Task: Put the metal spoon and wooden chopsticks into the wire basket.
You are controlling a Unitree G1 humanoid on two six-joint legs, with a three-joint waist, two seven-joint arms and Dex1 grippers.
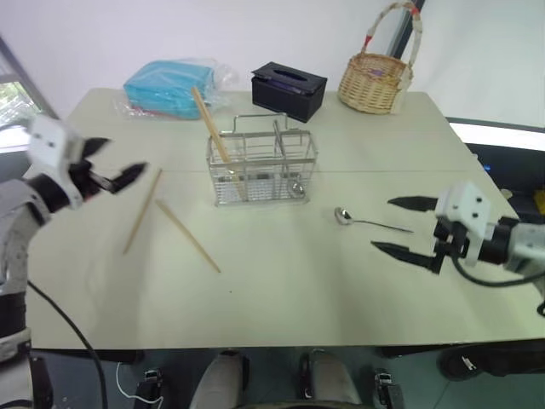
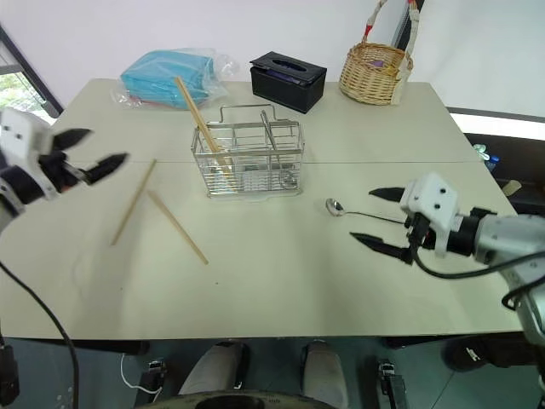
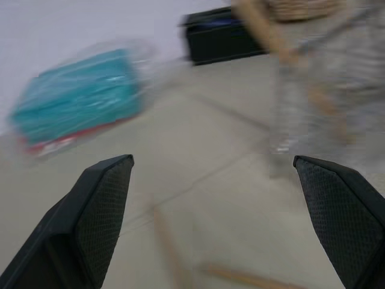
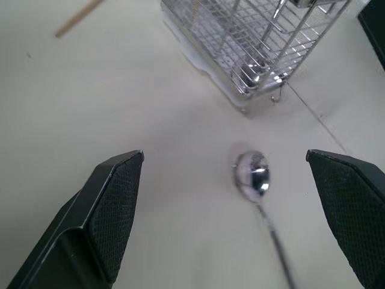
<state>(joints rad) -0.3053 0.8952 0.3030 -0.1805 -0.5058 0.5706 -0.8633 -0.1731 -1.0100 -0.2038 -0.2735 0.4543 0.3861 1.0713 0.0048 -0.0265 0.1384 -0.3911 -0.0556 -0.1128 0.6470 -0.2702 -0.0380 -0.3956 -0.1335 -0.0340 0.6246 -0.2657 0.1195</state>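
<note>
Head stereo above table; close wrist views

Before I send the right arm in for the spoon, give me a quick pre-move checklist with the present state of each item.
1. Right gripper open: ok, jaws spread wide and holding nothing.
2. Metal spoon reachable: ok, it lies flat on the table, bowl toward the wire basket, handle end toward the right gripper.
3. Spoon free of clutter: ok, nothing touches it.
4. Wire basket upright, with room: ok, one chopstick leans in its left compartment; something shiny sits low in the right one.
5. Left gripper out of the way: ok, open and off to the left.
6. Chopsticks done: not ok, two wooden chopsticks lie on the table.
</note>
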